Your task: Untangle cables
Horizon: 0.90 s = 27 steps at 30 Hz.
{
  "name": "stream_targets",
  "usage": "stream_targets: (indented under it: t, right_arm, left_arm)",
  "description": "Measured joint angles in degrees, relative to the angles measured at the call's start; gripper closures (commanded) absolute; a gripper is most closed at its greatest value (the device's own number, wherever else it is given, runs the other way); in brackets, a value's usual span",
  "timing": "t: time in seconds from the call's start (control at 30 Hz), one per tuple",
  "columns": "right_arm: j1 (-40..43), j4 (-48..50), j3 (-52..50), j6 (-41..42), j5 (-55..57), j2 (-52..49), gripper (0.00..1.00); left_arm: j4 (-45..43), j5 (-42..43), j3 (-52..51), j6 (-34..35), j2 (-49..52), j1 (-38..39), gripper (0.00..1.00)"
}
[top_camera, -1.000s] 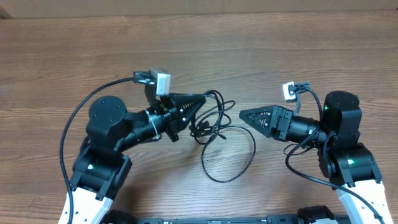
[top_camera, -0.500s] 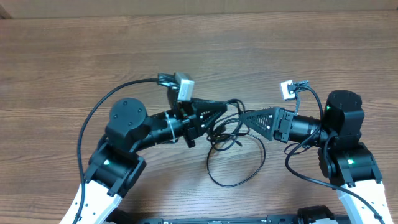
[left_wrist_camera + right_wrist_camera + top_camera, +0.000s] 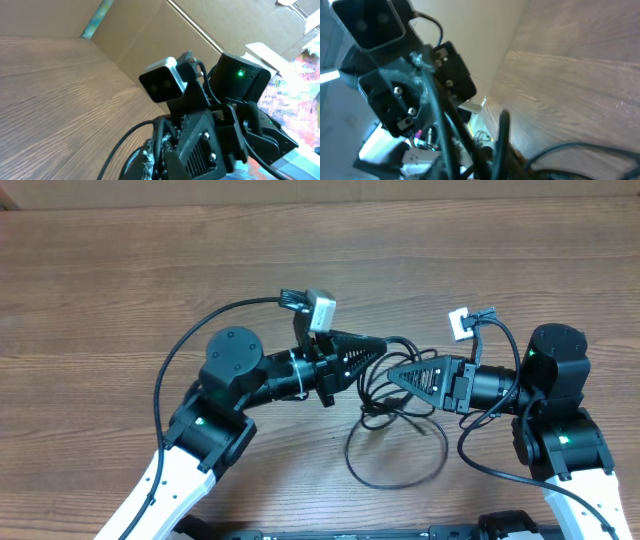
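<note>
We had the left gripper (image 3: 379,344) clamped shut on the cables (image 3: 382,408). The knot sat right at the right gripper (image 3: 394,376) tip, with the loop trailing toward the base. We couldn't tell how far open the right fingers were.

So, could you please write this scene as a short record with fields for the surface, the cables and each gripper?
surface: wooden table
items: thin black cables, tangled between the two grippers, with one large loop hanging in the air below them
left arm: left gripper shut on the cables
right arm: right gripper has its tip at the tangle, facing the left one; open or shut is unclear
task state: tangle not undone
</note>
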State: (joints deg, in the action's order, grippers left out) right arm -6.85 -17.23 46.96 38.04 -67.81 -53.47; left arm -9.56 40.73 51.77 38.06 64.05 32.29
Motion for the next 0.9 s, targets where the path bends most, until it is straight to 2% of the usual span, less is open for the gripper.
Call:
stream_targets:
  t: [0.03, 0.1, 0.17, 0.2, 0.27, 0.3, 0.33, 0.37, 0.6, 0.9]
  right_arm:
    - [0.0, 0.0, 0.0, 0.1, -0.1, 0.0, 0.96]
    - [0.0, -0.2, 0.0, 0.2, -0.2, 0.0, 0.96]
    - [0.0, -0.1, 0.0, 0.2, -0.4, 0.0, 0.96]
    - [0.0, -0.1, 0.0, 0.3, -0.4, 0.0, 0.96]
    - [0.0, -0.1, 0.0, 0.3, -0.4, 0.0, 0.96]
    - [0.0, -0.1, 0.0, 0.4, -0.3, 0.0, 0.96]
    - [0.0, -0.1, 0.0, 0.9, -0.1, 0.0, 0.96]
    - [0.0, -0.4, 0.0, 1.6, 0.4, 0.0, 0.96]
    - [0.0, -6.0, 0.0, 11.0, 10.0, 0.0, 0.96]
    - [0.0, -9.4, 0.0, 31.7, 22.7, 0.0, 0.96]
  left_arm:
    - [-0.1, 0.0, 0.0, 0.2, 0.3, 0.0, 0.96]
    - [-0.2, -0.1, 0.0, 0.6, 0.7, 0.0, 0.96]
    - [-0.2, -0.4, 0.0, 0.8, 1.3, 0.0, 0.86]
    - [-0.2, -0.5, 0.0, 0.8, 1.6, 0.0, 0.74]
    - [0.0, -0.5, 0.0, 0.6, 2.3, 0.0, 0.29]
    - [0.2, -0.5, 0.0, 0.5, 2.5, 0.0, 0.13]
    - [0.7, -0.5, 0.0, 0.3, 2.8, 0.0, 0.03]
    - [1.4, -0.5, 0.0, -0.4, 2.9, 0.0, 0.00]
    - [7.1, -0.7, 0.0, -7.0, 2.9, 0.0, 0.00]
    - [19.7, -5.2, 0.0, -19.1, 1.5, 0.0, 0.00]
